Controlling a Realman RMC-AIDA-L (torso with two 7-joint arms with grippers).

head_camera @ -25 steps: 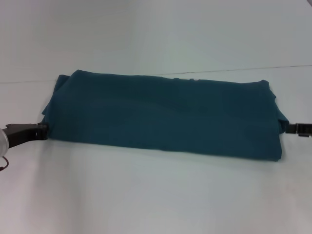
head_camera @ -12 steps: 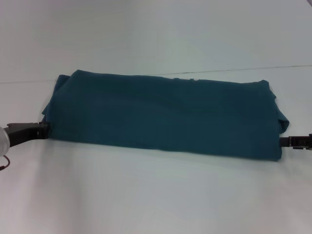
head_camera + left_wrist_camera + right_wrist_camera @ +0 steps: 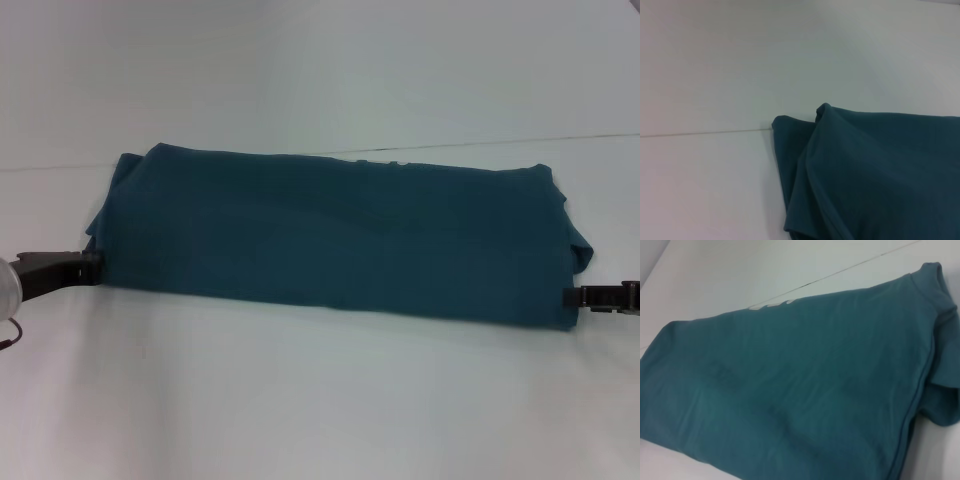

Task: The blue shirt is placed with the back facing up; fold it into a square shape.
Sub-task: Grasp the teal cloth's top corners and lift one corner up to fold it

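Blue shirt: the blue shirt (image 3: 335,235) lies on the desk (image 3: 300,400) as a long band stretched between the two pincers, one short end at each; it is not yet a square.

Left pincer: the left pincer (image 3: 90,265) sits low at the band's left short end, its tip touching the cloth edge. It is shut, but whether it holds the fabric, I cannot tell.

Right pincer: the right pincer (image 3: 572,298) sits low at the near corner of the opposite short end, tip against the cloth. Its grip cannot be told either.

Risk, uneven grip: if one pincer holds only the top layer, a lift would likely peel the band open instead of carrying the whole end across.

Risk, loose sleeve: beyond the right pincer a sleeve flap (image 3: 942,405) sticks out past the end; folded over as it lies, it would probably bunch and spoil the square edge.

Risk, crumpled corner: in front of the left pincer the cloth is rumpled into overlapping folds (image 3: 805,150), so a bite there may catch a ridge and slip.

Risk, lettering side: a strip of white lettering (image 3: 771,304) peeks at the band's far edge from the right pincer; a skewed fold could turn more of it outward.

Surface: plain pale desk, smooth, with a thin seam line (image 3: 500,143) running across beyond the shirt.

Room: only a bare pale wall (image 3: 300,60) shows behind the desk.
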